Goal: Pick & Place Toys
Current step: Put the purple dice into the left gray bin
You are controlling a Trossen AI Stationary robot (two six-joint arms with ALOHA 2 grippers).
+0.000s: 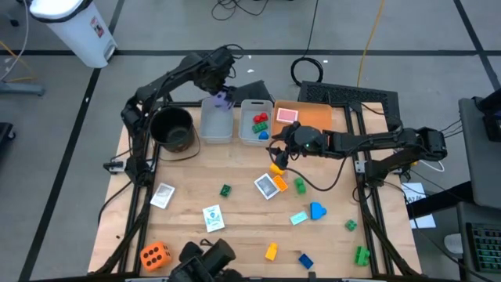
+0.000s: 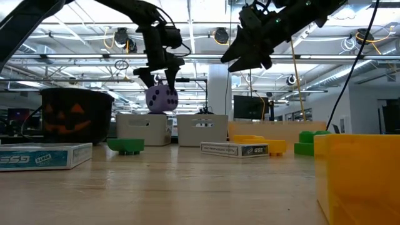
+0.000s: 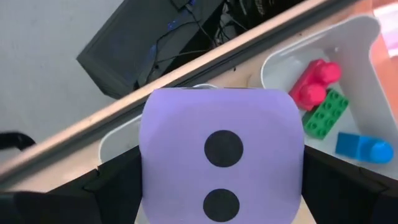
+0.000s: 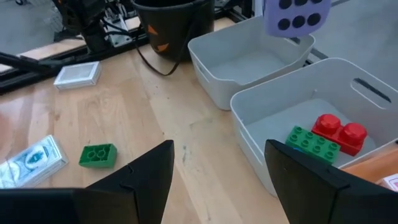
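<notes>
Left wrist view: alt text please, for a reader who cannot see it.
The left gripper holds a purple die over an empty grey bin. The neighbouring bin contains a red brick, a green brick and a blue brick.

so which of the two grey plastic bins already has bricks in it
The right-hand grey plastic bin, beside the flat orange tray: it holds red, green and blue bricks. The left-hand bin under the purple dotted die looks empty.
</notes>
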